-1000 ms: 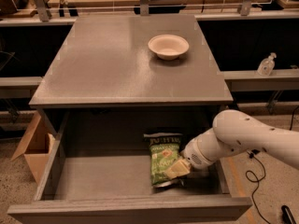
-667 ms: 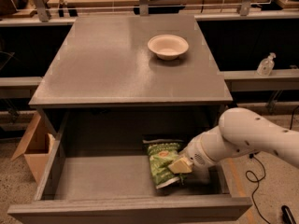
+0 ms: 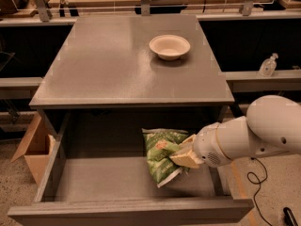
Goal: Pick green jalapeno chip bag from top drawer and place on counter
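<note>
Compared with a moment earlier, the white arm (image 3: 254, 135) is seen shifted further out past the right side of the drawer (image 3: 131, 212), and the chip bag (image 3: 160, 154) is seen raised a little at its upper end, its lower corner now pointing down at the drawer floor. The arm is stretched in from the right, low over the open drawer, with its rounded wrist just behind the gripper (image 3: 185, 155). The jaws are clamped on the right edge of the bag. The rest of the bag is spread out on the side of the jaws away from the arm, tilted, inside the right half of the drawer. Above and beyond the jaws the counter (image 3: 108, 65) is seen, with a white bowl (image 3: 170, 46) resting on it.
</note>
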Controlling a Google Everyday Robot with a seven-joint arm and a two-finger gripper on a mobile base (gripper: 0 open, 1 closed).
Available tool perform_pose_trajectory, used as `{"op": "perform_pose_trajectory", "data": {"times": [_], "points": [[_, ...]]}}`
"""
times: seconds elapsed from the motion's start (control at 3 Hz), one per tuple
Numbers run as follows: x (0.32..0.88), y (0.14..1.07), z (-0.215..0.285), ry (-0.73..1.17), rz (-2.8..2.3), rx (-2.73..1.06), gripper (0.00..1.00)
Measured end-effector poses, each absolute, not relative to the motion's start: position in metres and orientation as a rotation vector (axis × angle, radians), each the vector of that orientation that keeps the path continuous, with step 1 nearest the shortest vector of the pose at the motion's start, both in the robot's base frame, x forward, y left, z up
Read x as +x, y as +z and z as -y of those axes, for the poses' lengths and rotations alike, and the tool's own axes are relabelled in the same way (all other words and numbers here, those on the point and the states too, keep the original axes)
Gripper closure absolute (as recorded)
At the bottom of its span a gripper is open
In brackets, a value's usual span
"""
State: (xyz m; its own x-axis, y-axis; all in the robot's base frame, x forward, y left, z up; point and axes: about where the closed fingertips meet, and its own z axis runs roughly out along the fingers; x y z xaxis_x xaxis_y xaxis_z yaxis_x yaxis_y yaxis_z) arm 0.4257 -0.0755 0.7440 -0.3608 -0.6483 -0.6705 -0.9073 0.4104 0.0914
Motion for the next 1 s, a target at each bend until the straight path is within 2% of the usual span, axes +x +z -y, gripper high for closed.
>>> {"op": "perform_pose_trajectory", "data": {"times": [0.33,1.0], "points": [[0.426,0.744,0.075,0.621,-2.124,-1.317,1.0],[0.417,0.816,0.079,0.497,-1.959,-1.342,1.0]]}}
